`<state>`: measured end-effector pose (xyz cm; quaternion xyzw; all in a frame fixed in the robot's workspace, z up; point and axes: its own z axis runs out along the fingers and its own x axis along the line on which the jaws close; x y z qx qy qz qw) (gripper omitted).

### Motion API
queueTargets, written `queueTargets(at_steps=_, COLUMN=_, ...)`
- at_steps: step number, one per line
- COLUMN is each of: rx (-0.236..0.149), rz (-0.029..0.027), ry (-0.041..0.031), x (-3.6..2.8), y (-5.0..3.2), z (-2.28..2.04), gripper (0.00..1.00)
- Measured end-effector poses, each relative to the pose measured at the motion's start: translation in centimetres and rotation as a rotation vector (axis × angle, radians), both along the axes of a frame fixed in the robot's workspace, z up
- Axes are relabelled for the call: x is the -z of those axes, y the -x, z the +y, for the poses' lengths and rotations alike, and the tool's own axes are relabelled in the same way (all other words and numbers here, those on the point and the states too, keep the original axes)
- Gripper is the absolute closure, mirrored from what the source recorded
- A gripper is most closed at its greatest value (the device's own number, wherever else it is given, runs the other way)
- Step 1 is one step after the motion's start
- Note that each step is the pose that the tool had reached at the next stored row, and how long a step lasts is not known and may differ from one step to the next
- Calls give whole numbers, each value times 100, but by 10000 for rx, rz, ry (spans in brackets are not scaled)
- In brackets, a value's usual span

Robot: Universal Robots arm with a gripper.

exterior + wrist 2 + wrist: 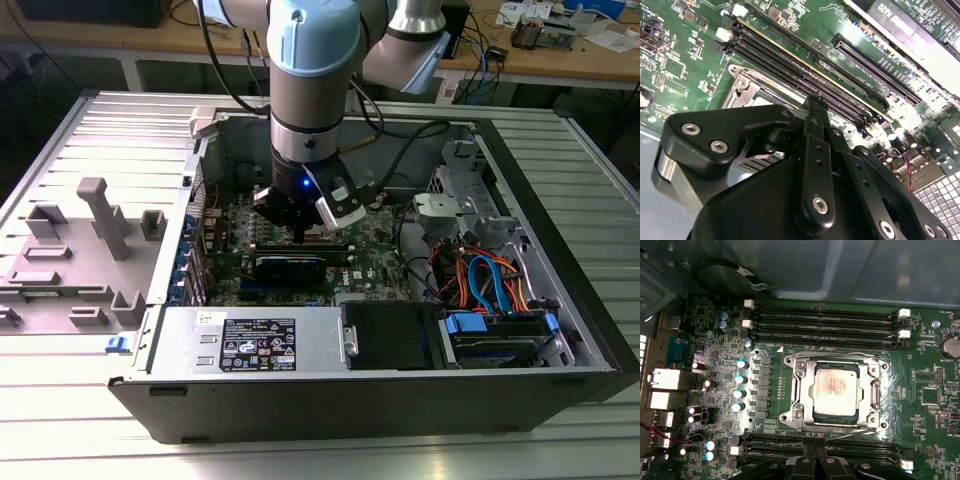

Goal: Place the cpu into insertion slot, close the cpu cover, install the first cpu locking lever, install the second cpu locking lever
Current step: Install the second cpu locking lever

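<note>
Hovering low over the motherboard (300, 245), the gripper (816, 460) carries nothing that we can see; in the first wrist view its two black fingertips (807, 462) stand side by side, nearly meeting, with nothing between them. They sit just beside the near edge of the insertion slot (835, 390).

We judge the cpu (836, 389) to be seated already: its dull silver top lies flat and square inside the slot. The cpu cover (799, 390) lies down around the chip, its cut-out framing the metal top. A thin wire lever (852, 432) runs along the near edge of the socket, close to the fingertips, so the work in hand appears to be the locking levers.

To do this step well, we keep the fingertips on the lever wire alone, clear of the chip top and the long black memory slots (825, 320) flanking the socket. We press steadily and guide the lever sideways under its retaining hook. We cannot tell whether either lever is latched.

Outward, the board sits in an open computer case (560, 290) with a cable bundle (485, 280) and a power supply (255, 345). The case lies on a ribbed metal table (120, 130) carrying grey fixture blocks (105, 215). Wooden benches (560, 60) stand behind.
</note>
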<state>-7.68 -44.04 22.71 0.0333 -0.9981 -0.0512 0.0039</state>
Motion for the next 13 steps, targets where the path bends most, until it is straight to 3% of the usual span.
queueTargets(at_steps=13, rx=-1, rz=0, ry=9, x=0, y=0, z=0, gripper=89)
